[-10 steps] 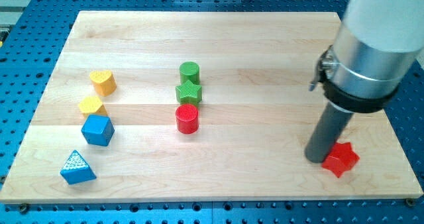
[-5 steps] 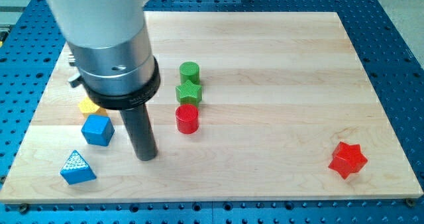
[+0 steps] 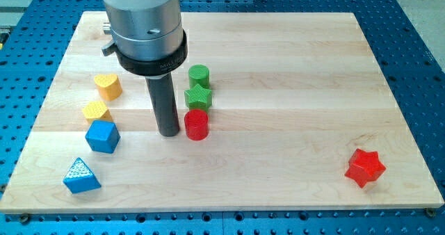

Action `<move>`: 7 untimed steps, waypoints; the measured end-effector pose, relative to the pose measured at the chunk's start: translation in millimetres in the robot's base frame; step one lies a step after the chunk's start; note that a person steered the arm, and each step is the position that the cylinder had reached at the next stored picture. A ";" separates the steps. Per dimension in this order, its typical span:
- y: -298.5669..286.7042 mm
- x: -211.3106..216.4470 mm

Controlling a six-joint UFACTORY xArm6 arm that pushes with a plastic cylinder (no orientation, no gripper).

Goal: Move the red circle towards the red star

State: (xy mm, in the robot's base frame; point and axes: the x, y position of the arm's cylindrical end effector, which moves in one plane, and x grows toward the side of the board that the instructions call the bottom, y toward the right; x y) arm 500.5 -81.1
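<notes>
My tip (image 3: 168, 133), a bare rod with no hand, stands just left of the red circle (image 3: 197, 124), contact unclear, the red star (image 3: 365, 167) well apart at the surface's (image 3: 292, 75) lower right, the arm's top cut off.

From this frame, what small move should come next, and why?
Probably a short push toward the view's right and slightly down. My tip sits just at the view's left of the red circle, while the red star lies far off at the lower right, with bare board between them.
</notes>
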 end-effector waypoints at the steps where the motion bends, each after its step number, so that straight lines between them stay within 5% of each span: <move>1: 54.5 9.2; 2: 120.7 26.9; 3: 68.4 -3.5; 4: 108.3 -14.6; 6: 221.9 29.2; 7: 193.9 13.7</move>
